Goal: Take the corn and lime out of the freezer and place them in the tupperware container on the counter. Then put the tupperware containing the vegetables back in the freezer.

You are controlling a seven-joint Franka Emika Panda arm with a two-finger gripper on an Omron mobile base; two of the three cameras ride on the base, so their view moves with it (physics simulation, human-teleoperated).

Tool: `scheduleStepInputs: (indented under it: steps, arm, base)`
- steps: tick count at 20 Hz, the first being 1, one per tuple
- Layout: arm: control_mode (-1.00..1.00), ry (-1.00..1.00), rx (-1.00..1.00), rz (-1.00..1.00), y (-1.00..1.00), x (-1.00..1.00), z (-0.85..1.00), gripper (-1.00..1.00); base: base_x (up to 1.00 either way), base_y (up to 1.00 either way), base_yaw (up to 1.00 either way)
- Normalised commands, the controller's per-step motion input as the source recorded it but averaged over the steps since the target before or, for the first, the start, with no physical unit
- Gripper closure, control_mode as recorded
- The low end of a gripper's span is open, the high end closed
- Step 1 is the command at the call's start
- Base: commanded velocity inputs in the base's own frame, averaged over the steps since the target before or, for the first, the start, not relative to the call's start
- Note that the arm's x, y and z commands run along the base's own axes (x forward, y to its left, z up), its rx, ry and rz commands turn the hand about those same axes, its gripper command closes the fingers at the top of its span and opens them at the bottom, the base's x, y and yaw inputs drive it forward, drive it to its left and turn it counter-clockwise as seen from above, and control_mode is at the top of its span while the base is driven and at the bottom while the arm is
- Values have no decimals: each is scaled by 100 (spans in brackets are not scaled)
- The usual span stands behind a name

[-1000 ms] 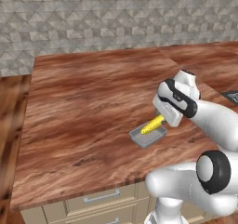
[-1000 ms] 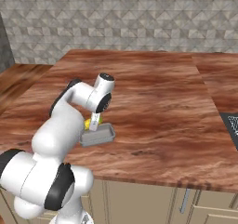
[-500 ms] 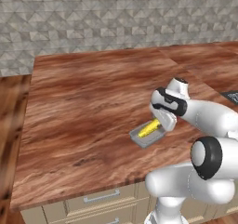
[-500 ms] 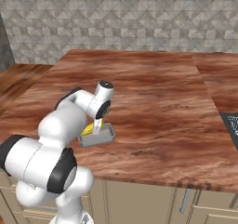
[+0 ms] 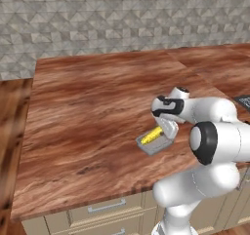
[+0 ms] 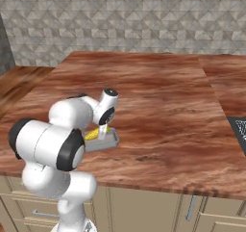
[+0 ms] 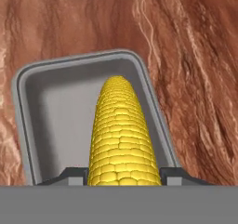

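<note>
The yellow corn [image 7: 123, 135] lies lengthwise in the grey tupperware container [image 7: 51, 107], close to one long wall. My gripper [image 7: 124, 174] is shut on the corn's near end, one dark fingertip [image 7: 74, 174] on each side. From the base, the gripper [image 5: 168, 129] points down at the tray [image 5: 158, 146] on the counter [image 5: 88, 112], and the corn [image 5: 151, 135] sticks out toward the left. The right base view shows the hand [image 6: 102, 131] over the corn [image 6: 92, 135] and the tray [image 6: 108, 142]. The lime and the freezer are out of view.
The wood-grain counter [image 6: 158, 106] spreads wide around the tray, backed by a grey stone wall [image 5: 122, 19]. A dark grated surface [image 6: 239, 130] sits at the right edge. Beige drawers [image 5: 102, 207] run below the front edge.
The arm has folded down and the hand has sunk toward the counter. It carried the corn lower into the tray. The tray has stayed put.
</note>
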Motion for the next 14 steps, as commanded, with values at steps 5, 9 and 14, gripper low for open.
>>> scheduleStepInputs:
  steps: [5, 9, 14]
  arm:
    - [-100, 0, -2, 0, 0, 25, -36, 100]
    - [-100, 0, -4, 0, 3, 5, -34, -100]
    - [-100, -3, -5, 0, 0, -5, -13, -100]
  base:
    - [0, 0, 0]
    - [0, 0, 0]
    - [0, 0, 0]
